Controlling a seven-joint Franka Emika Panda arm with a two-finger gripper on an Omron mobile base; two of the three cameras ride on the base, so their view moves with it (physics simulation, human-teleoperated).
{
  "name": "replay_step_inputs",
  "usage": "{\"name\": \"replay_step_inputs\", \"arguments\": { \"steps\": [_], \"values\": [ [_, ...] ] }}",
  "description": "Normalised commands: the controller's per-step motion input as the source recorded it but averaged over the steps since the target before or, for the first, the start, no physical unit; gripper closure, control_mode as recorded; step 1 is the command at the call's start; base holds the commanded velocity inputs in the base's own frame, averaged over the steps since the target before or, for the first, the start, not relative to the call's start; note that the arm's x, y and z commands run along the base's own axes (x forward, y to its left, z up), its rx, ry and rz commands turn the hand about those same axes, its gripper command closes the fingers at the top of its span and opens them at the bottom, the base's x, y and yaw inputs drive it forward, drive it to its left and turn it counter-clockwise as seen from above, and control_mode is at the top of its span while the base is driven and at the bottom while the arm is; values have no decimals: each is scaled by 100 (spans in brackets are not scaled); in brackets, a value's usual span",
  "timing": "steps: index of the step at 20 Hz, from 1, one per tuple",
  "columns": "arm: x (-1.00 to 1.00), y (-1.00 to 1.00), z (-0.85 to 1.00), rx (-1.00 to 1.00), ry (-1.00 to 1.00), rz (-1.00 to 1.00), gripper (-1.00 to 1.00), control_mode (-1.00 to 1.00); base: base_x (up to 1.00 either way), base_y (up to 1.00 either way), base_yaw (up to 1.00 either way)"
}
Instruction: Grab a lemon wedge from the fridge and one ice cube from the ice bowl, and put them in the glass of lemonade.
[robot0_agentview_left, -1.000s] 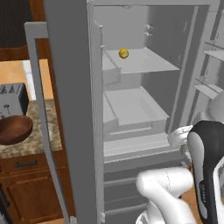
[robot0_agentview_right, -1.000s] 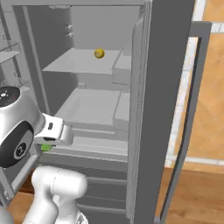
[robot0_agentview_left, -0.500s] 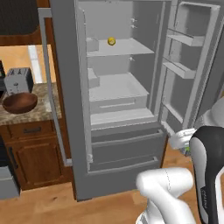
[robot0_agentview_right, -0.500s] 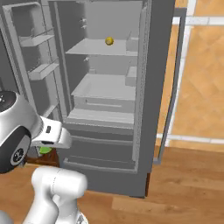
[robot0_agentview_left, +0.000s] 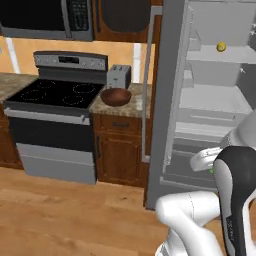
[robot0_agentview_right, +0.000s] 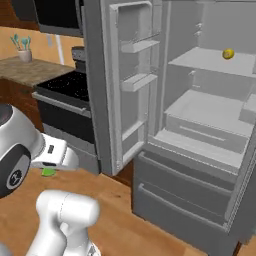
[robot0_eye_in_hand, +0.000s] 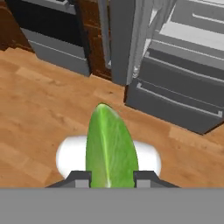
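- Holding a green wedge (robot0_eye_in_hand: 109, 144) between the fingers (robot0_eye_in_hand: 81, 177): the gripper (robot0_eye_in_hand: 112, 177) is closed narrow on its base. I take this for the task's lemon wedge, despite its colour.
- The wedge's long axis runs straight out along the fingers, its pointed tip away from the hand, over the wooden floor (robot0_eye_in_hand: 39, 105) in front of the fridge (robot0_agentview_right: 100, 75).
- The fridge stands open. On its upper shelf (robot0_agentview_right: 200, 62) sits a small round yellow fruit (robot0_agentview_right: 228, 53), alone and well apart from the hand. The lower shelves and door bins look bare, and the two bottom drawers are shut.
- The relation the coming move turns on: the hand hangs low and near, by the fridge's lower right, while the ice bowl (robot0_agentview_left: 116, 96) lies to the left and farther off. It sits up on the tabletop (robot0_agentview_left: 131, 105) between the stove (robot0_agentview_left: 50, 125) and the fridge, just in front of the toaster (robot0_agentview_left: 118, 76).
- The bowl is too small in these views for me to make out any ice cube inside it.
- My judgement: the wedge is in hand, but nothing has gone into the lemonade yet, so about a third of the job is done. The next leg calls for driving left towards that tabletop and lifting the hand well above its edge.
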Motion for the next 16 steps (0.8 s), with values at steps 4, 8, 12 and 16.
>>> {"name": "replay_step_inputs", "arguments": {
  "steps": [4,8,12,16],
  "values": [
    [0,0,0,0,0,0,100,100,1,77,68],
    [0,0,0,0,0,0,100,100,69,91,40],
    [0,0,0,0,0,0,100,100,100,63,5],
    [0,0,0,0,0,0,100,100,100,34,-8]
  ]
}}
